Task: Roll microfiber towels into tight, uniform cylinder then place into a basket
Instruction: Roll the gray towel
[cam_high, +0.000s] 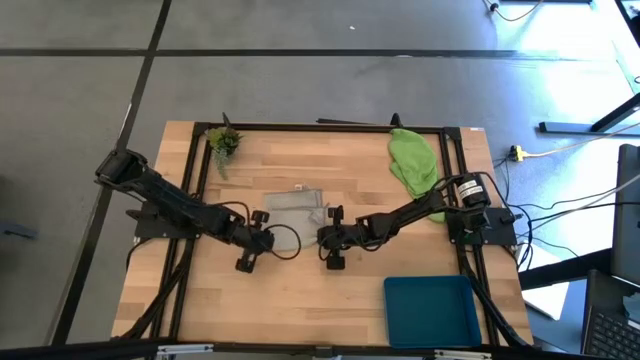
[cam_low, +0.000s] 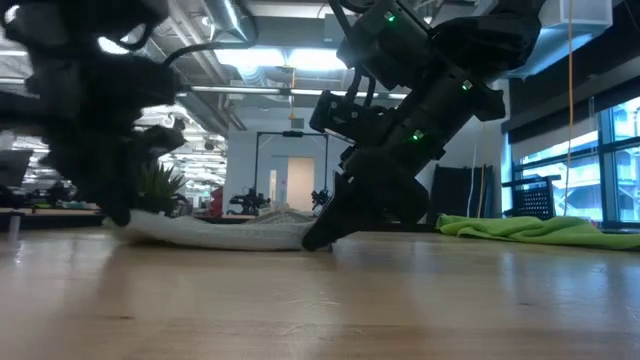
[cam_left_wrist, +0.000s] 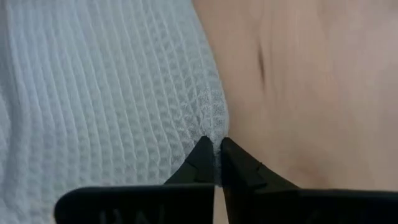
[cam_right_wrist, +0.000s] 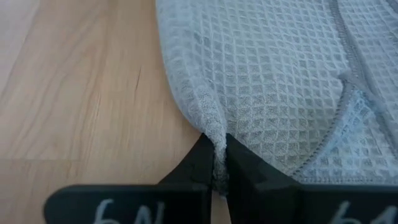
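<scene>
The pale grey-white towel (cam_high: 295, 212) lies folded on the middle of the wooden table; it also shows in the low view (cam_low: 230, 232). My left gripper (cam_high: 266, 232) is at the towel's near left corner, shut on it. My right gripper (cam_high: 328, 236) is at its near right corner, shut on it. The lime green towel (cam_high: 412, 160) lies bunched at the far right. The teal-blue basket (cam_high: 430, 308) stands at the near right. My left gripper pinches the grey-white towel's near edge at its left corner (cam_left_wrist: 214, 142) between its two fingertips, slanting down from the left. The towel's near left corner is lifted a little off the table. My right gripper pinches the grey-white towel's near right corner (cam_right_wrist: 214, 138) between its two fingertips, slanting down from the right. The cloth bunches into a small fold at the tips. The rest of the towel lies on the table.
A small leafy green sprig (cam_high: 223, 142) lies at the far left corner. A black frame (cam_high: 320, 127) runs along the table's far and side edges. Bare wood lies between the towel and the basket.
</scene>
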